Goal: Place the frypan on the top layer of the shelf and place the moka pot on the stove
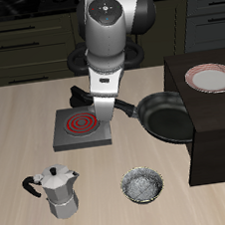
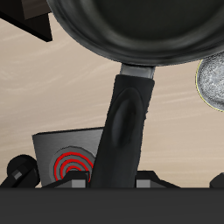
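The black frypan [image 1: 166,117] hangs between the stove and the shelf, its rim close to the shelf's side. Its long handle [image 2: 124,122] runs back into my gripper [image 1: 110,107], which is shut on it; the fingertips themselves show on either side of the handle in the wrist view. Directly beneath the gripper lies the grey stove [image 1: 82,129] with its red coil [image 2: 72,163]. The silver moka pot [image 1: 59,190] stands upright near the table's front edge, apart from the gripper. Beside the pan rises the dark shelf [image 1: 215,131], whose corner [image 2: 31,22] also shows past the pan.
A pink-rimmed white plate [image 1: 210,76] lies on the shelf's top. A small speckled silvery bowl [image 1: 142,186] sits on the table near the front edge, between the moka pot and the shelf, and shows as bowl [image 2: 213,80] beside the pan.
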Controlling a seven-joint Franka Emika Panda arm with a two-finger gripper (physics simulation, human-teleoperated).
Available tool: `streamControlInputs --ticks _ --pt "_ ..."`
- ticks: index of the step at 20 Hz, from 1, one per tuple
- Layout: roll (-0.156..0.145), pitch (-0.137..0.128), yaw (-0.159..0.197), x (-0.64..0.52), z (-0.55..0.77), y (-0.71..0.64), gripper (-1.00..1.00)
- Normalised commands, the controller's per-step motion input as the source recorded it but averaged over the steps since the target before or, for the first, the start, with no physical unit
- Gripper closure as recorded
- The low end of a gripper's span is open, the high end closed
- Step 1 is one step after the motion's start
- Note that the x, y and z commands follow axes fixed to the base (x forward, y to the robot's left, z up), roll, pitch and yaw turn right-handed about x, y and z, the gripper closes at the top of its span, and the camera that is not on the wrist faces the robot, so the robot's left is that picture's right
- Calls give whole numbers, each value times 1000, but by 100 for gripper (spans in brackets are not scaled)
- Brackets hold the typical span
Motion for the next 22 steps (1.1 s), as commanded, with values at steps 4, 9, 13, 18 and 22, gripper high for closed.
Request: streamControlInputs --ticks 4,9,13,18,22 --pt "31 -8 23 38 -34 244 100" --pt "18 -19 14 -21 110 130 100" --pt "7 -24 -10 41 109 95 100" --pt "5 0 -32 109 2 96 100" --pt "-21 -4 -22 228 106 -26 100"
